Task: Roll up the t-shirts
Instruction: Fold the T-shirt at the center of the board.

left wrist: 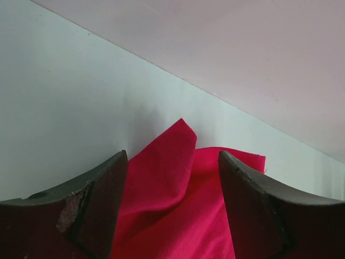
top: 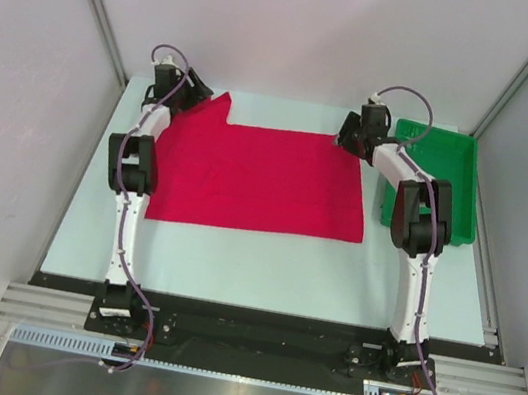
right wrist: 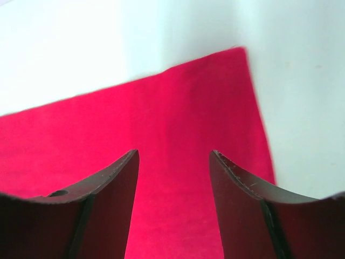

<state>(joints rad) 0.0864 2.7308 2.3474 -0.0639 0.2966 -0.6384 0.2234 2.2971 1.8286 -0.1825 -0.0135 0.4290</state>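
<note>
Lying flat, one red t-shirt [top: 262, 179] beside one green tray [top: 460, 190]

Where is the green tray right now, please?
In the top view, the green tray sits at the table's far right, apart from the red t-shirt.
</note>
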